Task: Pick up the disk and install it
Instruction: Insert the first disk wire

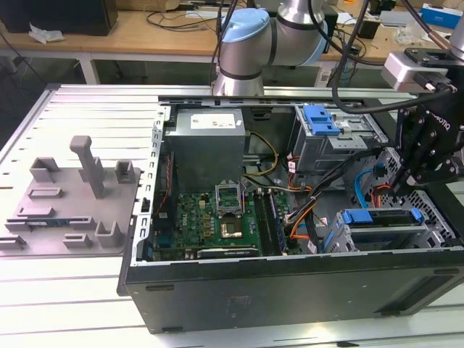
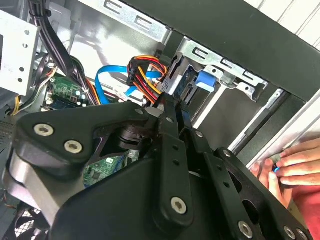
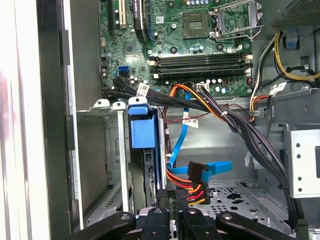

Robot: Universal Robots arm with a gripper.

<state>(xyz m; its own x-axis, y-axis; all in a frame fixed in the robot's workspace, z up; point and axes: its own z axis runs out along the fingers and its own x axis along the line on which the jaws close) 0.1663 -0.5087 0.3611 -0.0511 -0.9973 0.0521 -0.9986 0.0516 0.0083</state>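
The disk (image 1: 380, 217), a drive in a bright blue carrier, sits in the lower drive cage (image 1: 346, 243) of the open computer case, at the exterior view's right. In the first wrist view the disk (image 3: 142, 132) stands edge-on in its bay, blue front outward. My gripper (image 3: 172, 199) is just behind the disk's end, its black fingers close together most likely with something between them. In the second wrist view the gripper (image 2: 175, 107) points toward the disk (image 2: 206, 80) in the cage. In the exterior view the gripper (image 1: 412, 180) hangs over the case's right end, beside the disk.
A blue ribbed latch (image 1: 321, 119) tops the upper cage. Loose blue (image 3: 181, 140) and orange-red cables (image 3: 192, 180) lie beside the bay. The motherboard (image 1: 210, 217) and power supply (image 1: 206, 145) fill the case's left. A person's hand (image 2: 295, 165) rests at the case edge. A grey fixture (image 1: 72, 203) lies left.
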